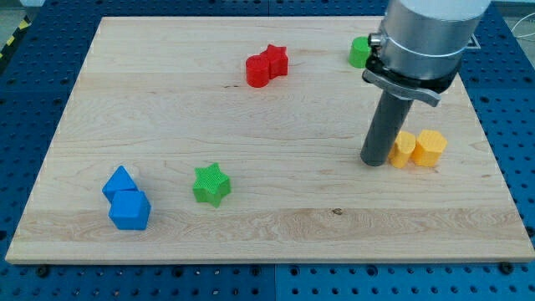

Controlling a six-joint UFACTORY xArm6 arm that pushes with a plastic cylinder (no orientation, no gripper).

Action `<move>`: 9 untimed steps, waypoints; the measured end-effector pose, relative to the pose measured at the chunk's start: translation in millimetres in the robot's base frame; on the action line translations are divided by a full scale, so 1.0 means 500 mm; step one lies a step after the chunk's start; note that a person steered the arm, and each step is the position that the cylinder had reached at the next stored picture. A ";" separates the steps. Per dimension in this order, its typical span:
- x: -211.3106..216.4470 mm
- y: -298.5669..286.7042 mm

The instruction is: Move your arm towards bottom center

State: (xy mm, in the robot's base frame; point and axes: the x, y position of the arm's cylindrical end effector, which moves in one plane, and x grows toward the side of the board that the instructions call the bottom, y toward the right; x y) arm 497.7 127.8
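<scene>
My tip (374, 161) rests on the wooden board (267, 226) at the view's right, just left of two yellow blocks: a rounded one (404, 150) touching or nearly touching the rod, and a hexagonal one (430, 148) beside it. Two red blocks (267, 65) sit together near the view's top centre. A green star (211, 184) lies at the lower left of centre. Two blue blocks (126, 199) sit together at the lower left. A green block (360, 51) at the top right is partly hidden behind the arm.
The arm's grey cylindrical body (422, 38) hangs over the board's top right corner. The board lies on a blue perforated table (25, 92).
</scene>
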 end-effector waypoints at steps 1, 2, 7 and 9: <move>0.000 -0.062; 0.004 -0.077; 0.105 -0.139; 0.125 -0.202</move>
State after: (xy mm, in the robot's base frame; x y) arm 560.0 26.8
